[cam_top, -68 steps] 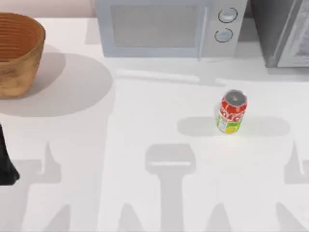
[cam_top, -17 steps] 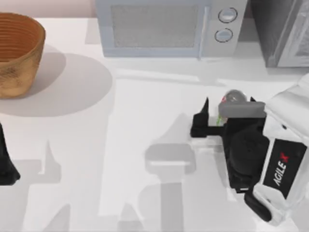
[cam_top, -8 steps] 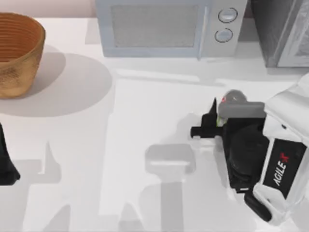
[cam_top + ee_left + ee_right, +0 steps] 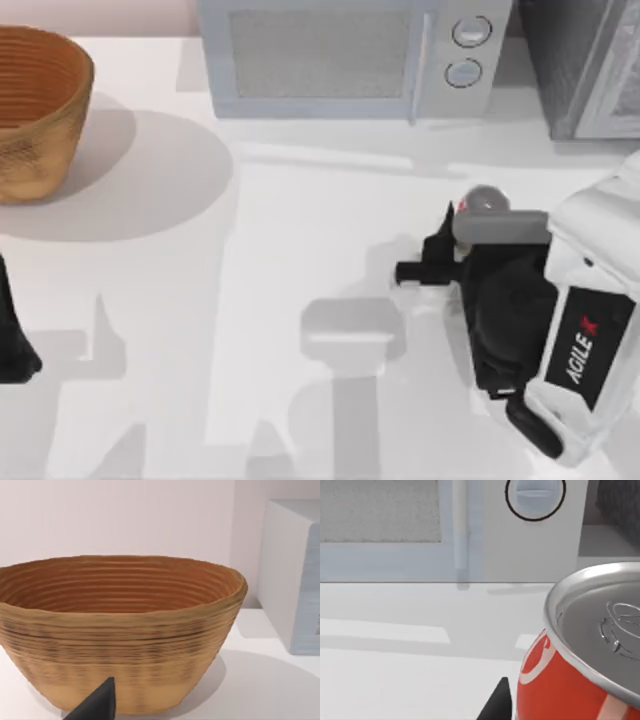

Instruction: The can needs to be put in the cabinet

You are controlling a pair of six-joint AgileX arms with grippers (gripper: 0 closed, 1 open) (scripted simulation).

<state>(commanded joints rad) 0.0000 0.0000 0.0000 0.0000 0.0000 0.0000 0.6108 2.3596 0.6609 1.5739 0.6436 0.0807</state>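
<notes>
With its fingers closed in against the can's sides, the right gripper [image 4: 462, 240] appears to have the can [image 4: 480, 201] pinched, though contact on the far side is hidden. It stands upright on the table [image 4: 300, 250], silver top up, well short of the cabinet [image 4: 560, 60]. Lifting and placing remain. The left gripper [image 4: 12, 345] sits parked near the basket [image 4: 40, 110].

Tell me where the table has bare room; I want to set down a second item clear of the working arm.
Bare stretch: between the basket and the right gripper, in front of the microwave. Crowded: the right side, where that gripper stands at the can below the cabinet. Left gripper sits at the left edge.
</notes>
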